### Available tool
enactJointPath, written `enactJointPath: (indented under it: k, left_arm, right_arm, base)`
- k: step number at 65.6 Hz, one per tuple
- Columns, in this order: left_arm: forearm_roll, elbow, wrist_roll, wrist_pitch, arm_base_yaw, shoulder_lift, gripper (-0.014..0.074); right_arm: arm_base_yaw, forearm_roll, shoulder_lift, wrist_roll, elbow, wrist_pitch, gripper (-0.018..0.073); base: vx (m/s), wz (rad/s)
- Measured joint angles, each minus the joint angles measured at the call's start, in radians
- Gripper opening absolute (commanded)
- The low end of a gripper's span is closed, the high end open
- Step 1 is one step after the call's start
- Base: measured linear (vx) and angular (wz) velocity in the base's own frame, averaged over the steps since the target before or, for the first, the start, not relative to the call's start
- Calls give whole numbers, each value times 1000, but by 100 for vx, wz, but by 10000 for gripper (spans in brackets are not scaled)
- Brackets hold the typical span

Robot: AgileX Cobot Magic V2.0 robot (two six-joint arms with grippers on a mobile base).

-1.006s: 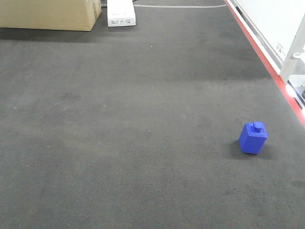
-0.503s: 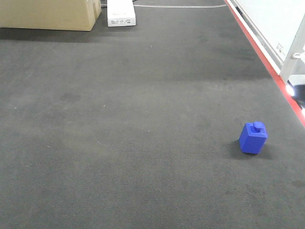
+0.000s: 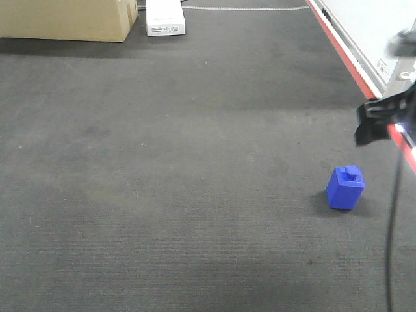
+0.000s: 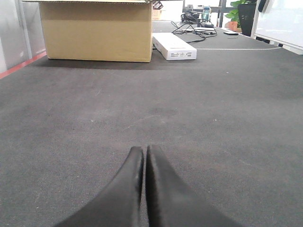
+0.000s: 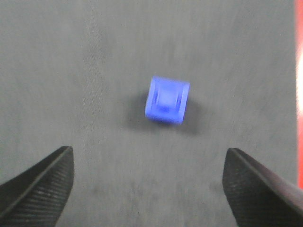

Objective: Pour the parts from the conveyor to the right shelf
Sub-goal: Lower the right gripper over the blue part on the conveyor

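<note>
Blue block [image 3: 345, 188] sits upright on the conveyor [image 3: 195, 169], knob on top, at 4 o'clock from the centre of the front view. It's near the red stripe [image 3: 348, 62] on the belt edge, not touching it. Nothing is in contact with the block.

Right gripper [image 5: 149, 187]: wide open, holding nothing. Its wrist view looks straight down. One finger [image 5: 42, 189] is at 8 o'clock of the frame and the other at 4 o'clock. The block [image 5: 166, 100] is at 12 o'clock from the gap, well apart from both fingers and tilted slightly in frame. The red stripe [image 5: 299, 94] runs along the 3 o'clock edge.

In the front view, a dark blurred piece of the right arm [image 3: 380, 120] shows at 3 o'clock, about 1 o'clock from the block. A dark cable [image 3: 392, 227] hangs from it to the bottom edge. That view is too blurred to read the jaws.

Left gripper [image 4: 144, 150]: fingers pressed together with nothing between them, held well above bare belt.

Far end of the belt, left wrist view: cardboard box [image 4: 94, 30] at 11 o'clock. A white flat box [image 4: 174, 46] lies just beside it at 12 to 1 o'clock. Can't tell if they touch.
</note>
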Motion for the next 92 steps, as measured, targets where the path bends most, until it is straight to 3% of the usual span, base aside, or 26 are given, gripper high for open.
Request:
enactJointPath:
  k: [37,77,85,92]
  left_arm:
    - [0,0,0,0,0,0,-6]
    - [0,0,0,0,0,0,-6]
    - [0,0,0,0,0,0,-6]
    - [0,0,0,0,0,0,-6]
  right_arm:
    - [0,-63,362,54,-116,58,595]
    - [0,-56,488,81,-117,-58,593]
    - [0,-56,505,81,-117,-67,547]
    - [0,-58,508,89,-117,-81,432]
  base:
    - [0,0]
    - [0,0]
    - [0,0]
    - [0,0]
